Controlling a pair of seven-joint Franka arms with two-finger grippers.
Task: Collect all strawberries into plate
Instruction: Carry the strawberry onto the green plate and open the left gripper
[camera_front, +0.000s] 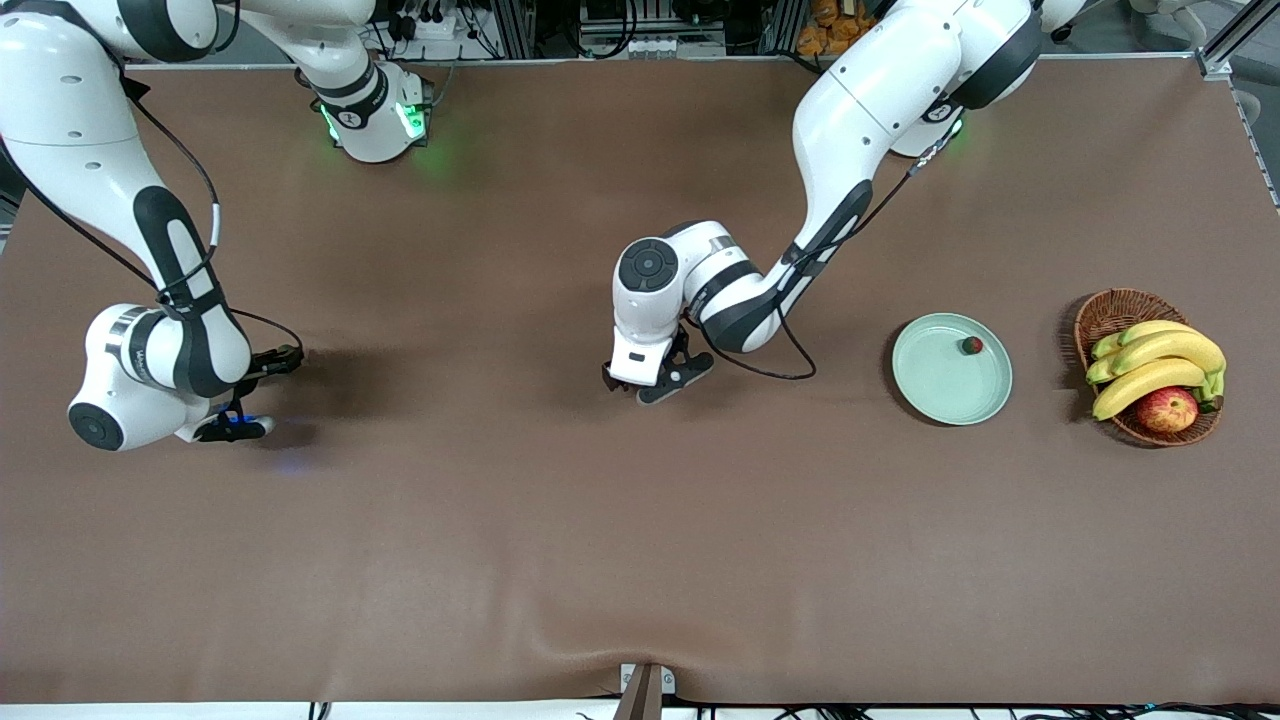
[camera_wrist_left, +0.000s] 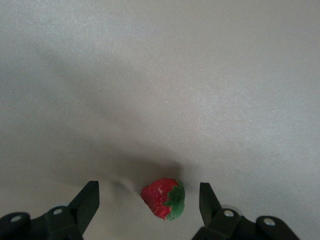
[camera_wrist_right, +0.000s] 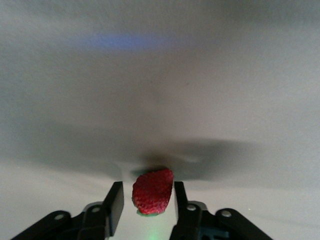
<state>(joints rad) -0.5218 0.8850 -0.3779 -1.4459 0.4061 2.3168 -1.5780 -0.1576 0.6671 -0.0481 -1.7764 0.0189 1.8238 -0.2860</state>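
One strawberry lies in the pale green plate, toward the left arm's end of the table. A second strawberry rests on the brown cloth between the fingers of my left gripper, which is open with a gap on each side. In the front view that gripper is low over the table's middle and hides its berry. My right gripper is closing around a third strawberry at table level. In the front view it sits near the right arm's end, its berry hidden.
A wicker basket with bananas and a red-yellow apple stands beside the plate, at the left arm's end. A cable loops from the left wrist onto the cloth. The cloth bulges at the front edge.
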